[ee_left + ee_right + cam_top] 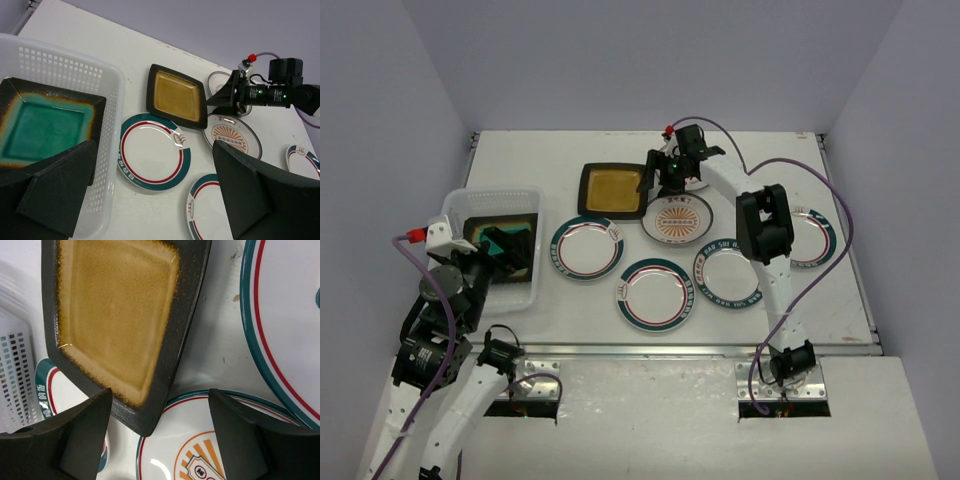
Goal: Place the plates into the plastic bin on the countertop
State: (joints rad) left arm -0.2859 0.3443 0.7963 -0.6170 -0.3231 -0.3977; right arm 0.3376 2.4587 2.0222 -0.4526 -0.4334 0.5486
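Observation:
A teal square plate (500,245) lies in the plastic bin (455,207) at the left; it also shows in the left wrist view (45,125) inside the bin (116,95). My left gripper (512,250) (155,200) is open and empty, over the bin. The amber square plate (612,188) (115,315) lies on the countertop (520,150), its corner over the rim of the sunburst plate (677,218) (200,450). My right gripper (658,178) (160,440) is open, its fingers either side of that corner.
Several round green-banded plates lie on the countertop: one beside the bin (587,248) (152,150), one at the front (655,294), one right of it (727,272), one at the far right (810,237). Another (698,182) is partly hidden behind the right wrist.

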